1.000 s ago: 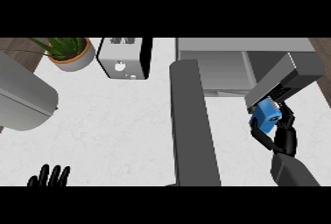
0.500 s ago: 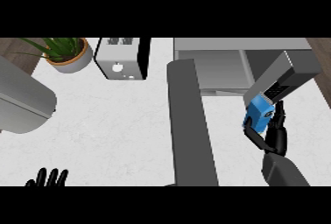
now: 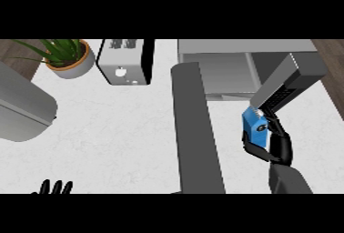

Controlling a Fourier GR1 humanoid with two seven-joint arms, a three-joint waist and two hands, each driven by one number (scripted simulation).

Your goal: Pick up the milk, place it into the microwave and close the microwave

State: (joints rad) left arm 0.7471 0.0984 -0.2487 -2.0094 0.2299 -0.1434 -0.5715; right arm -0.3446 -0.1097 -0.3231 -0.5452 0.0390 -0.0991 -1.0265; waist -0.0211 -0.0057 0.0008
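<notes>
A: Count first. Hands?

B: Two. Right hand (image 3: 274, 144) at the right side, black fingers curled round one blue milk carton (image 3: 255, 125). Left hand (image 3: 52, 188) only as fingertips at the lower left edge, straight, spread, pointing up, holding nothing. Resting.

A: Where does the milk sit?

B: Off the counter (image 3: 128, 132), held in the right hand, just in front of the microwave's open front. Carton top points toward the microwave's right side; its upper corner is close to the dark panel there. Whether they touch, cannot tell.

A: Microwave?

B: One microwave (image 3: 249, 63), grey, top right, cavity open. One door (image 3: 196, 129), a long dark grey slab swung out toward the viewer, left of the milk.

A: Other things?

B: One toaster (image 3: 125, 61), light grey, top centre-left, just beside the microwave. One potted plant (image 3: 66, 55), green leaves, pale pot, top left. One large grey rounded body (image 3: 20, 111) at the left edge; what it is, cannot tell.
</notes>
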